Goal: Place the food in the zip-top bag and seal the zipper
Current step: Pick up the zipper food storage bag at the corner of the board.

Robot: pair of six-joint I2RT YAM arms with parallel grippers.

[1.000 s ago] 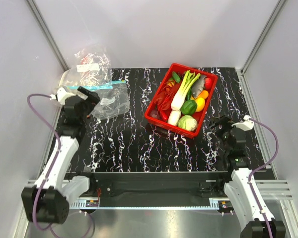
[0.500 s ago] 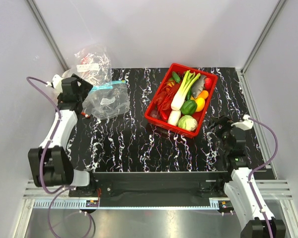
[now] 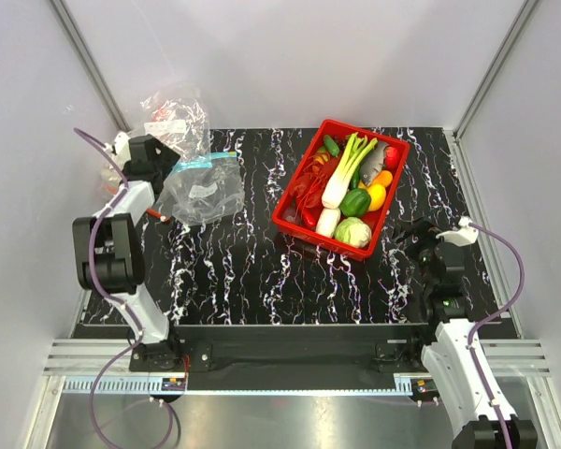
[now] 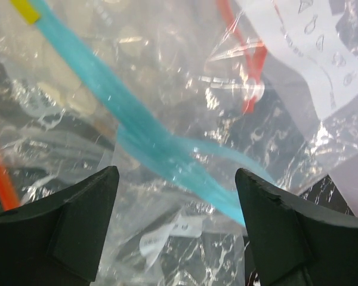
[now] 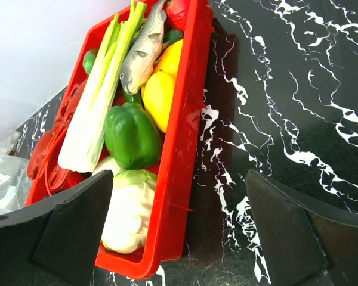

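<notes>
Left pincer [image 4: 177, 179], jaws apart, hovers over the teal zipper [image 4: 149, 140] of the zip-top bag [image 3: 206, 192] at far left; with the food [image 3: 341, 178] lying in the red basket [image 3: 304, 236] to the right, opening the bag seems the step in hand, calling for a pinch on one lip.

It is bright in here. Soft white light comes down from above, and the pale walls [image 3: 290, 56] bounce it around, so shadows stay faint. From up high, everything on the black table [image 3: 234, 271] looks sharp.

Close up at the left wrist, the zip-top bag [image 4: 185, 238] is full of little white sparkles. The blue zipper [image 4: 149, 140] looks a bit fuzzy. The dark fingers [image 4: 77, 226] at 7 and 5 o'clock have soft edges.

At the right wrist the colours are strong. The red basket [image 5: 179, 179] looks crisp and drops a dark strip of shadow on the table at its 3 o'clock side. The wall at 10 o'clock is washed out.
</notes>
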